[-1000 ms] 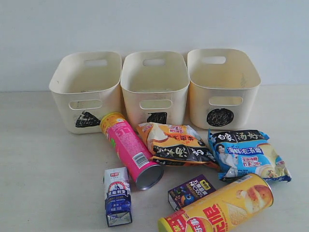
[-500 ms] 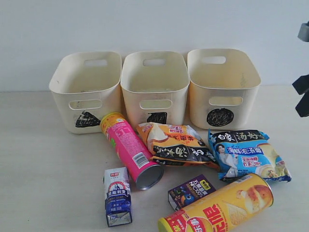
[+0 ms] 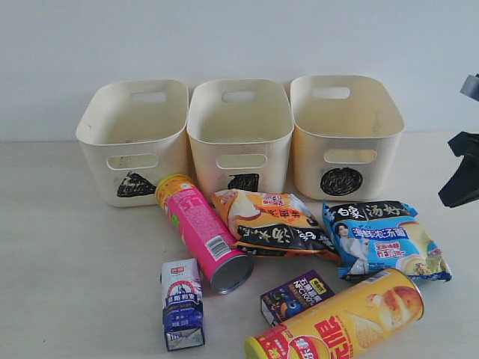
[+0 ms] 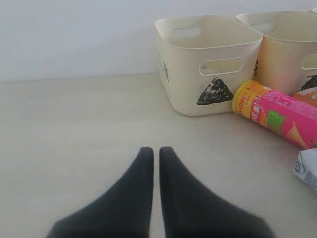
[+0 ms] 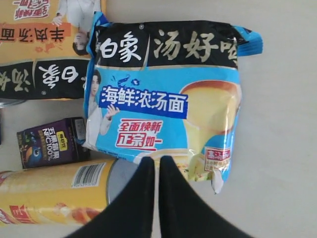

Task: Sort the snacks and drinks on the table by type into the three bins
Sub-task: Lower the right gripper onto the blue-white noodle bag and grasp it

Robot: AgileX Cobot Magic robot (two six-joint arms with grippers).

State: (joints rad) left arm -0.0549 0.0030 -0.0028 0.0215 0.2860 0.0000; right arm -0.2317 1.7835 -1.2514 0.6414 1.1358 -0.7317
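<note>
Three cream bins stand at the back, marked with a triangle [image 3: 133, 142], a square [image 3: 239, 138] and a circle [image 3: 346, 134]. In front lie the pink tube [image 3: 202, 232], the orange-black packet [image 3: 271, 223], the blue-white packet [image 3: 383, 239], the yellow tube [image 3: 337, 320], the blue-white carton [image 3: 182, 304] and the purple carton [image 3: 296, 296]. My right gripper [image 5: 154, 158] is shut and empty, hovering above the blue-white packet [image 5: 163, 94]; it shows at the right edge [image 3: 460, 176] of the exterior view. My left gripper [image 4: 153, 149] is shut over bare table, away from the triangle bin [image 4: 205, 62].
The pale table [image 3: 67, 254] spreads left of the items. A white wall rises behind the bins. In the left wrist view the pink tube [image 4: 277, 113] lies beside the triangle bin.
My right gripper has come into the exterior view at the right edge and moved lower and slightly inward. The snacks, drinks and bins have not moved.
</note>
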